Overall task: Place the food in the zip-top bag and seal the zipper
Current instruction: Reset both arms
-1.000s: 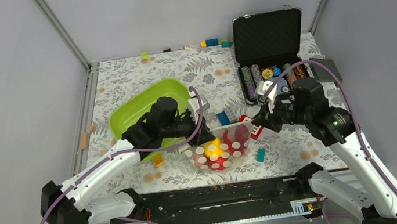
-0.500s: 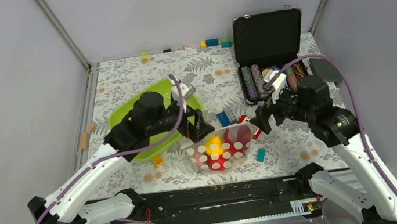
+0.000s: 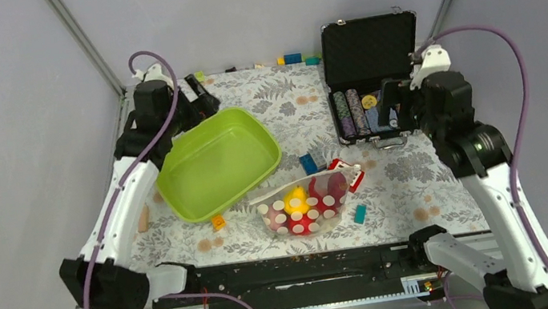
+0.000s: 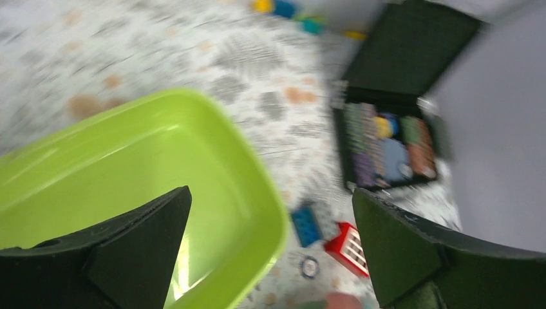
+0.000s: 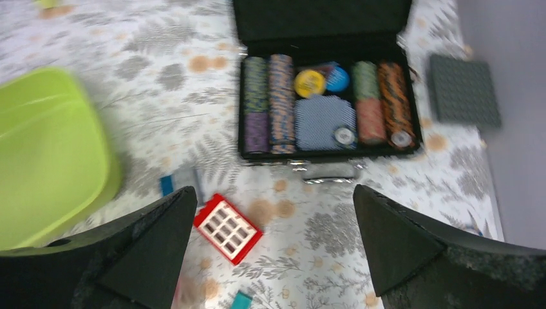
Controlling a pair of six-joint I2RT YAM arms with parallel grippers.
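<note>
The zip-top bag lies flat on the flowered table near the front, white dots on its upper face. Inside it shows the food: a yellow lemon and dark red pieces. The zipper runs as a pale strip along the bag's far edge; I cannot tell whether it is pressed shut. My left gripper is open at the far left, above the tub's back corner. My right gripper is open too, high in front of the chip case. Neither touches the bag.
A lime-green tub stands left of the bag. A black case of poker chips sits open at the back right. A red window block, a blue block and a teal block lie around the bag.
Both grippers opened and let go of the bag's mouth. The left arm swung back to the far left corner; the right arm rose back toward the chip case. The bag stays put.
</note>
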